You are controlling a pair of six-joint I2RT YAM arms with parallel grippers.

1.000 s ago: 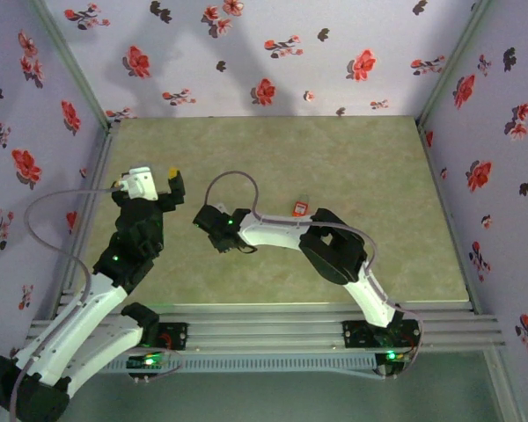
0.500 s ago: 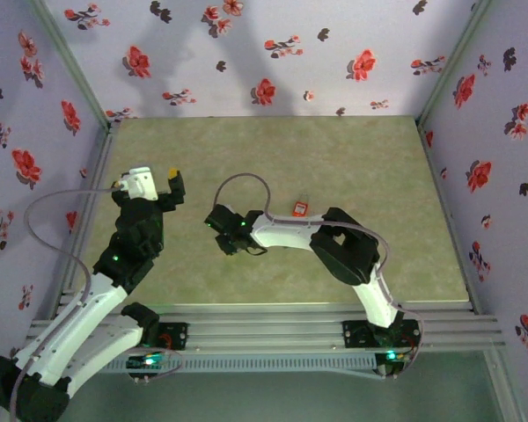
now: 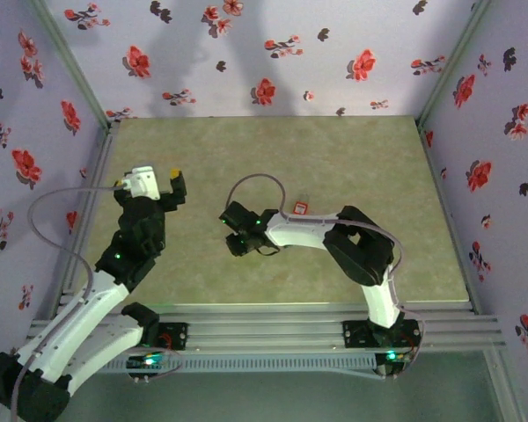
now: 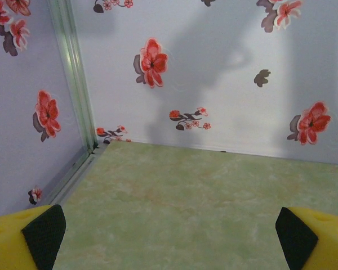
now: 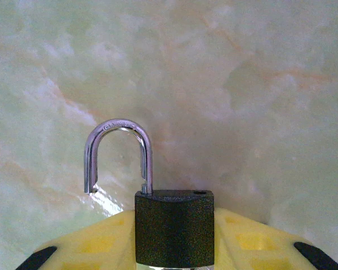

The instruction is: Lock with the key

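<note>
In the right claw: black padlock, pinched by the body between the yellow pads, jaws narrow around it. Low over the desk; touching or not, cannot tell.
Shackle: popped up and open, one leg out of the body. Not locked yet.
On the desk beside the right arm: small red thing, likely the key. Lying alone, held by no claw.
Left claw: spread wide, holding nothing, over the left side of the desk, well apart from the red thing.
Slip risk: smooth padlock body, held on two sides only. Could twist or slide out under a push on the shackle or a poke from a key.
Key risk: small and flat on the desk. Could skid away or get pinched crooked, then miss the hole.
Bump risk: right arm stretched between the left claw and the red thing. Could get knocked on the way over.
Keyhole risk: not seen from here, maybe down inside the grip. Could be covered by the pads.
</note>
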